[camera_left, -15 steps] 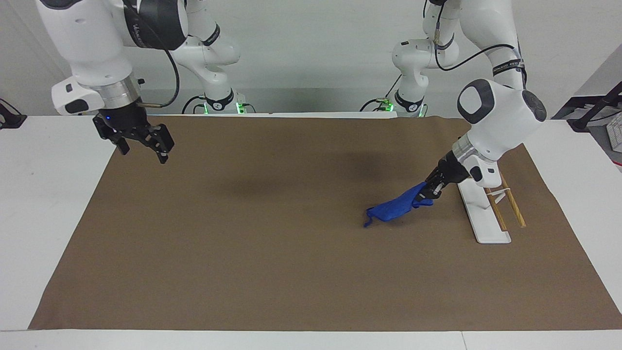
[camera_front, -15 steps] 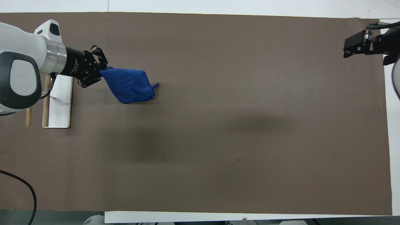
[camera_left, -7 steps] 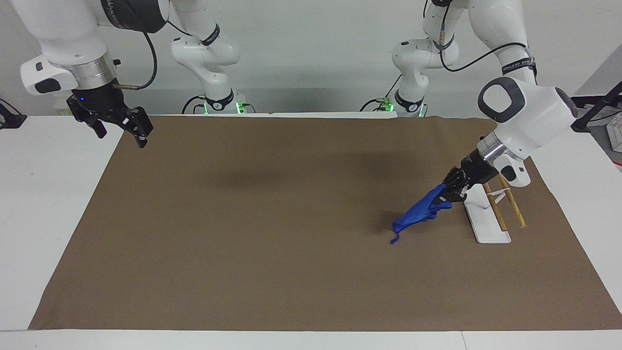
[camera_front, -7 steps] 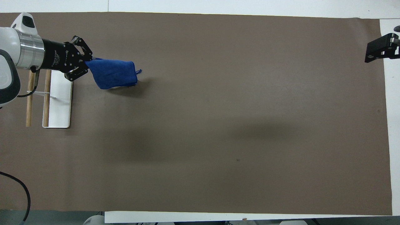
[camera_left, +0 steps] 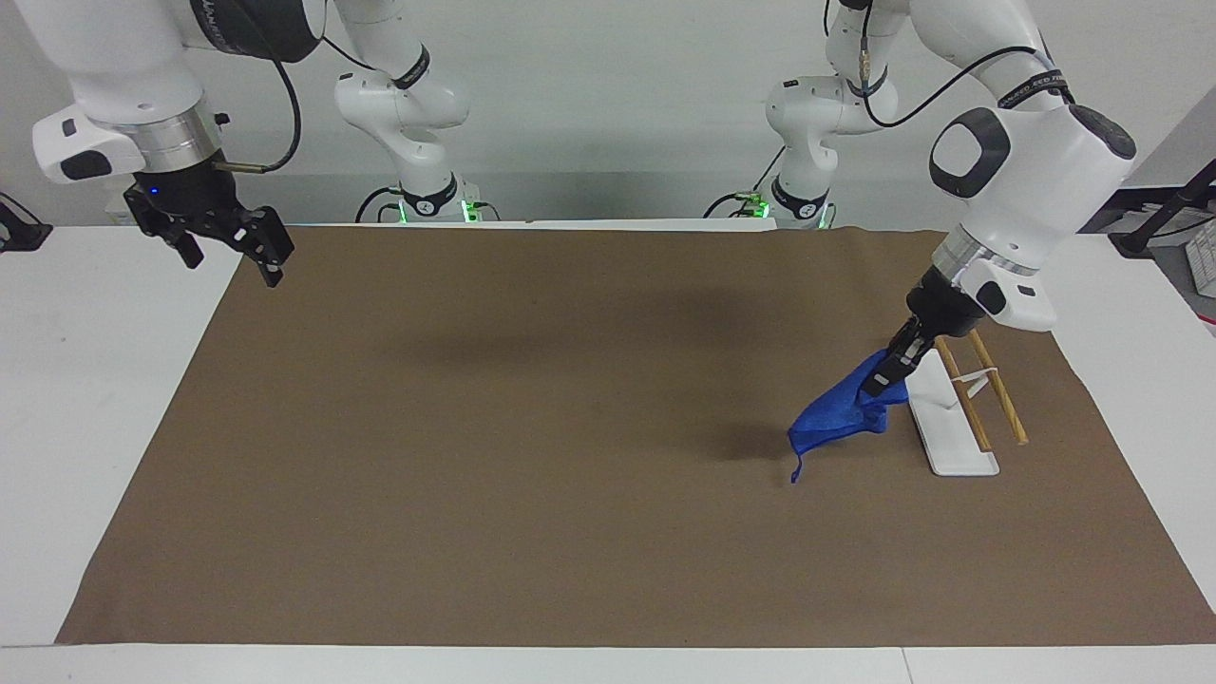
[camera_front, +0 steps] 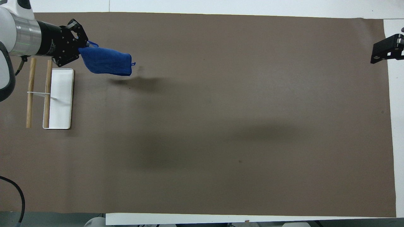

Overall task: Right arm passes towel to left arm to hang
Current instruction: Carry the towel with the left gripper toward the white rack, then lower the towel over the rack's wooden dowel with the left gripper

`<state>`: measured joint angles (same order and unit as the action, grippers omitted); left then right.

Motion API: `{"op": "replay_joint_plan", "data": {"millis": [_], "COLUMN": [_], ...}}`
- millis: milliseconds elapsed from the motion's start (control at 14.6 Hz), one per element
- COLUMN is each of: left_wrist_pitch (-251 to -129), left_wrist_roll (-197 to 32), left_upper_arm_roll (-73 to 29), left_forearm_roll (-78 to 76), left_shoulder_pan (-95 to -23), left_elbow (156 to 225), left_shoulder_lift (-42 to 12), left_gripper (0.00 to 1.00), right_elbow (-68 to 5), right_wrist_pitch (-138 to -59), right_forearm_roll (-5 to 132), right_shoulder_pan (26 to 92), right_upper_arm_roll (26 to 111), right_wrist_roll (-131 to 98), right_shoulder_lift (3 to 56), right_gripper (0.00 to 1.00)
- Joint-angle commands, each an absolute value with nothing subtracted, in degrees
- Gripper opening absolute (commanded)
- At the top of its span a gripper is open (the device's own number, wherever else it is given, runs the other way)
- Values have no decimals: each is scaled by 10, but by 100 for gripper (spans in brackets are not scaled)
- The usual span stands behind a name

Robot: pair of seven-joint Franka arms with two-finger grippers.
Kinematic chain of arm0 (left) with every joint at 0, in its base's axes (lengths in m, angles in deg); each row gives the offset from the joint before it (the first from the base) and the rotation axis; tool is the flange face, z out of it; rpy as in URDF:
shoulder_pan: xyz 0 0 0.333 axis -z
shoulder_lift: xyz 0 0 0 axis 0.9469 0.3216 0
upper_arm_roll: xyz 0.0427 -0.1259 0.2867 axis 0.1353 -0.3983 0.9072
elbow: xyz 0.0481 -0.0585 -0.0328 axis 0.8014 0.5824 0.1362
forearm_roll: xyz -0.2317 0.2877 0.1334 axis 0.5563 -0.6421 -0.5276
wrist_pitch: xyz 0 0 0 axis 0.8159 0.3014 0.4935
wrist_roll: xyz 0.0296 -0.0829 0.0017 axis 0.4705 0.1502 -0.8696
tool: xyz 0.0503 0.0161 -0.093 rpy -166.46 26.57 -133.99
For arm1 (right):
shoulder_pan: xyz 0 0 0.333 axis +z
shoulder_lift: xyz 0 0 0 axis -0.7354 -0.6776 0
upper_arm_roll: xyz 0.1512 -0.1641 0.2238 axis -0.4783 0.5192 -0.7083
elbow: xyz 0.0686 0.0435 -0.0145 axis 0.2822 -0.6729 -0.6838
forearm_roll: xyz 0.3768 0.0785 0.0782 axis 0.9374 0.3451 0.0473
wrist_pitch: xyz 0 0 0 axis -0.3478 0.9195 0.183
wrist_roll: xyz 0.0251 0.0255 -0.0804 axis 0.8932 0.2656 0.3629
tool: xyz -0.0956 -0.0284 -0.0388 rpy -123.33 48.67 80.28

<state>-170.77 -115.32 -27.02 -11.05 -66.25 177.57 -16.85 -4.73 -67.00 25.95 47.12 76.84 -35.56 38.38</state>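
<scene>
two white arms work at one table covered by one brown mat [camera_left: 532, 456]. there is one blue towel [camera_left: 841, 410], and one rack [camera_left: 950, 423] made of a white base plate and two wooden rods joined by a thin white crosspiece. the left gripper [camera_left: 891, 366] is clamped on a bunched corner of the towel, just beside the rack's end that lies farther from the robots, toward the left arm's end of the table. the towel hangs from that pinch as a limp, folded wedge of deep blue cloth, wider toward its free end, with a small loop or tag dangling from the lowest corner; it seems to be clear of the mat, since its shadow falls apart from it in the overhead view, though the lowest tip may come close. the right gripper [camera_left: 233, 249], with a small blue light on its wrist, has its fingers spread and holds nothing; it waits in the air over the mat's edge at the right arm's end of the table.
</scene>
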Motion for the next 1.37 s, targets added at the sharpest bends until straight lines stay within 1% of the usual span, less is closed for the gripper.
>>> {"op": "replay_joint_plan", "data": {"millis": [0,206,481,550,687,756,962,1305], "left_wrist_pitch": [-1715,-1717,-1718,-1717,-1709,-1704,-1667,-1615], "left_wrist_roll": [-1147,-1234,-1397,-1435,-1482,-1502,-1497,-1409], "left_upper_arm_roll": [-271,-272,-272,-271,-262,-251,-206,-123], "left_forearm_roll": [-140,-141,-141,-140,-140,-140,-142,-142], "left_shoulder_pan": [-658,-656,-653,-653,-654,-656,-656,-659], "left_elbow": [1775,1776,1776,1775,1775,1776,1774,1776], "left_shoulder_lift": [-173,-174,-174,-174,-175,-175,-175,-178], "left_gripper": [0,0,0,0,0,0,0,0], "right_elbow": [-43,-43,-43,-52,-114,-125,-124,-128], "right_wrist_pitch": [-666,-663,-627,-631,-634,-638,-637,-633], "right_forearm_roll": [256,266,272,274,274,282,291,291], "right_shoulder_pan": [466,465,450,450,432,431,437,441], "right_upper_arm_roll": [763,764,765,766,763,763,764,761], "right_wrist_roll": [-342,-335,-265,-243,-221,-221,-223,-223], "right_shoulder_lift": [387,388,394,408,460,469,459,460], "right_gripper": [100,100,100,100,100,100,100,100]}}
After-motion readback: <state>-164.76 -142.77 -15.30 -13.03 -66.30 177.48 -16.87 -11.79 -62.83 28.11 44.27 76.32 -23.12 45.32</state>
